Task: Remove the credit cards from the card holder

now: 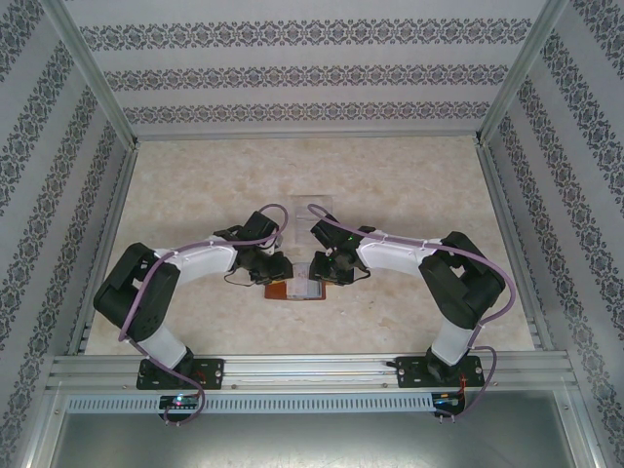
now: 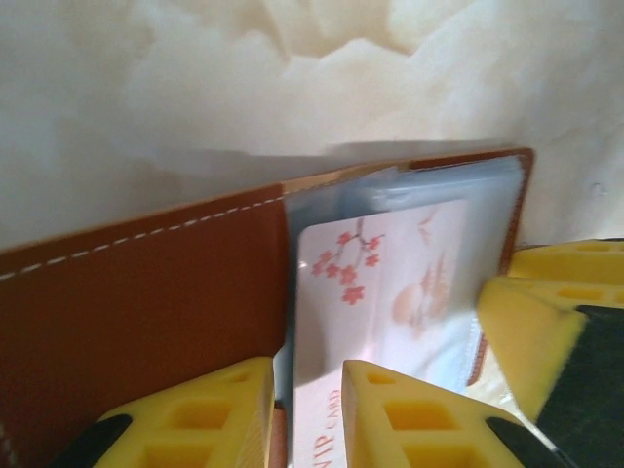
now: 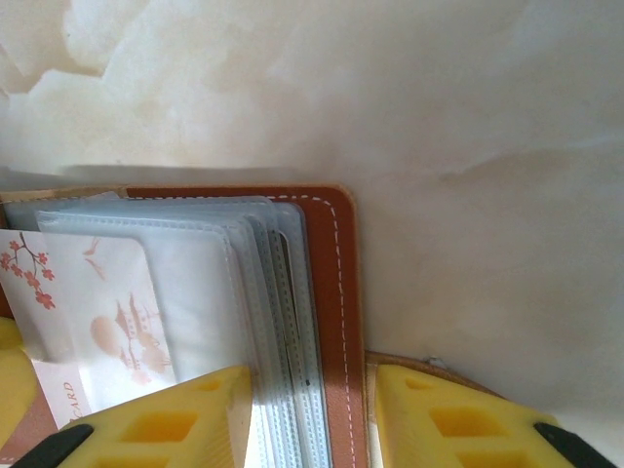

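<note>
One credit card (image 2: 390, 283) half out of card holder (image 2: 146, 302), I judge; others remain. Left tool (image 2: 307, 370) astride it, grip unclear; right tool (image 3: 312, 375) apart.

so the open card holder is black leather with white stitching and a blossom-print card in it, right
Not black: the card holder is brown leather, as the right wrist view shows. The white stitching and the blossom-print card in it are as you say.
</note>
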### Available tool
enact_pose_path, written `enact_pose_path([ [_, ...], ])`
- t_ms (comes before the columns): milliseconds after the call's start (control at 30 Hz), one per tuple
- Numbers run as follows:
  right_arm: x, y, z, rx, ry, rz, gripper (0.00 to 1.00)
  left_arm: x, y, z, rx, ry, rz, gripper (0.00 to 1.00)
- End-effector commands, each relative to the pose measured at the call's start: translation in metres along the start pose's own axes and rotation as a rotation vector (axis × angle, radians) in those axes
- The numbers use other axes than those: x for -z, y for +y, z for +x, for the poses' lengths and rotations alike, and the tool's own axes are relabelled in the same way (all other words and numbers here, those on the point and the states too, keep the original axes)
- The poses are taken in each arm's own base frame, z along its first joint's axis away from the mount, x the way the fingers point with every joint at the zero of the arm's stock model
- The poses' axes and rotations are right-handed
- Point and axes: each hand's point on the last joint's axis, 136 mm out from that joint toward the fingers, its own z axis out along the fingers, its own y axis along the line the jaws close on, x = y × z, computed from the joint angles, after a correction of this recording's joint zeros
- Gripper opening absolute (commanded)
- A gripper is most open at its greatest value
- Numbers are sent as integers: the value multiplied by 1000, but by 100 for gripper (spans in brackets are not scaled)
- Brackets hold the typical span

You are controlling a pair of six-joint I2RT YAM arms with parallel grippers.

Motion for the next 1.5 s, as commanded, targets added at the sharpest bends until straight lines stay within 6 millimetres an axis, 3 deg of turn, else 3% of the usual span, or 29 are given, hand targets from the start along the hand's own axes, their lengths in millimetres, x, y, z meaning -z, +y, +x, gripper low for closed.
enact_pose_path([
  [0, -7, -16, 5, -13, 21, 60, 39, 1, -13, -6, 13, -29, 84, 25],
  [500, -8, -16, 6, -12, 25, 60, 39, -17, 3, 4, 45, 32, 62, 28],
  [633, -8, -15, 6, -8, 27, 58, 38, -18, 5, 6, 46, 39, 56, 23],
  [967, -9, -17, 6, -9, 25, 64, 38, -3, 7, 4, 36, 8, 41, 11],
  [1167, -7, -16, 5, -7, 21, 63, 38, 13, 14, 5, 8, -9, -28, 10],
  [1467, 1, -12, 1, 3, -2, 53, 38, 35, 9, 1, -41, -41, -59, 2],
])
